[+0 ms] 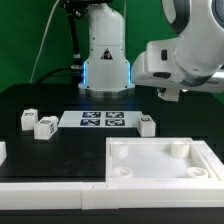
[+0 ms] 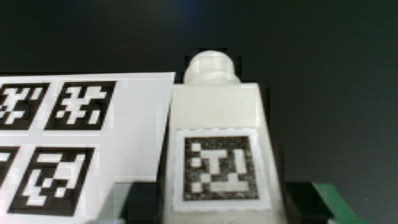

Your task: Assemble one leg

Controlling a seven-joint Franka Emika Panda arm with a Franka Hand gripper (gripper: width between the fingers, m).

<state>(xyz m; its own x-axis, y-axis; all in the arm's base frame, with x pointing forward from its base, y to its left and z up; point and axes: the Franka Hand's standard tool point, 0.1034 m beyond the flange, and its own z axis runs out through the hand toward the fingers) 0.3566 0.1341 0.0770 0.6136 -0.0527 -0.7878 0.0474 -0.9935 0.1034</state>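
The leg is a small white post with a marker tag. It is held above the black table by the marker board's end toward the exterior view's right. In the wrist view the leg fills the middle, tag facing up, its rounded peg pointing away. My gripper holds it under the white arm. In the wrist view my gripper is closed on the leg, and its dark fingers stand on either side of the leg's near end. The fingers touch the leg.
Two more small white legs lie at the exterior view's left. The large white square panel with round corner sockets lies at the front. The marker board lies beside the leg. The robot base stands behind.
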